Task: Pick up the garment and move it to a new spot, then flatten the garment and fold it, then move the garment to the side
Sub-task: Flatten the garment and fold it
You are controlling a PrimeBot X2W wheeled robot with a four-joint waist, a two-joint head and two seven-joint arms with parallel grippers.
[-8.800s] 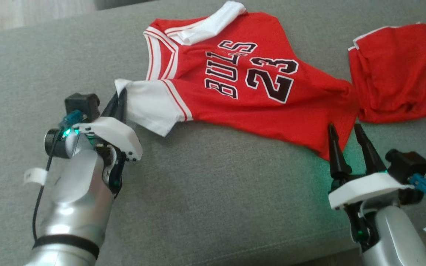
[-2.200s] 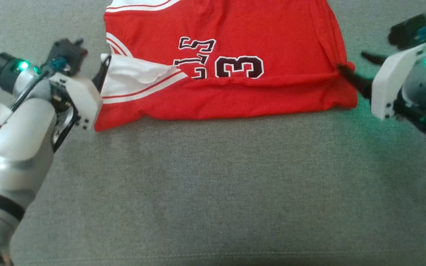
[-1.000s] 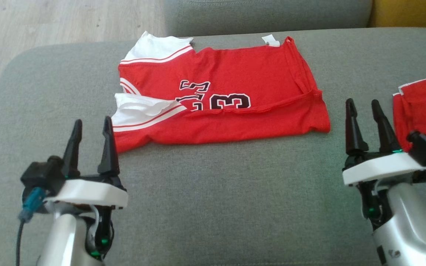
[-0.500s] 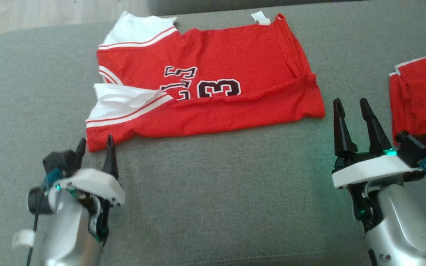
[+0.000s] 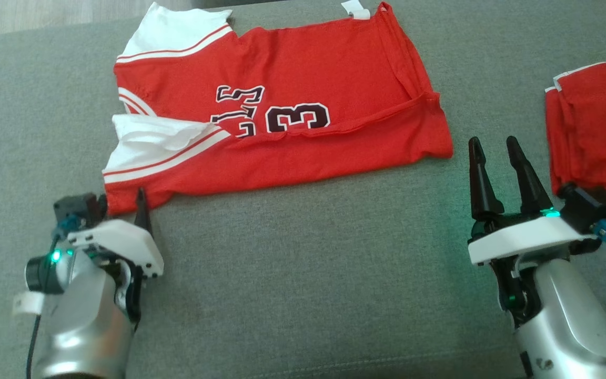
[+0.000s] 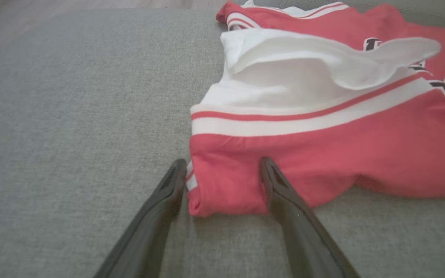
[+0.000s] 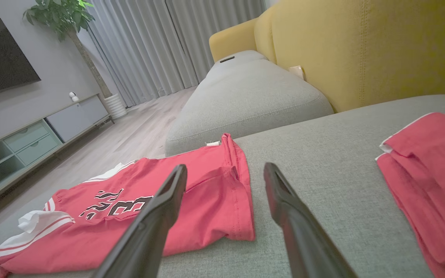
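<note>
Yellow backrest point(image 7: 361, 50) beyond red jersey point(image 7: 214, 193)

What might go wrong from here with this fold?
The left gripper, open, straddles the red basketball jersey at its near corner; closing may catch only one layer, undoing the fold. The rumpled white sleeve could get trapped inside. The open right gripper might snag the nearby second red folded garment.

The left gripper point(image 6: 221, 163) is tipping forward and reaching to the jersey point(image 5: 308, 158), its spread fingers now straddling the near left corner instead of standing short of it. The head camera is dipping, sliding the whole scene up its view. The jersey, earlier spread open, is lying with only its near side folded over.
</note>
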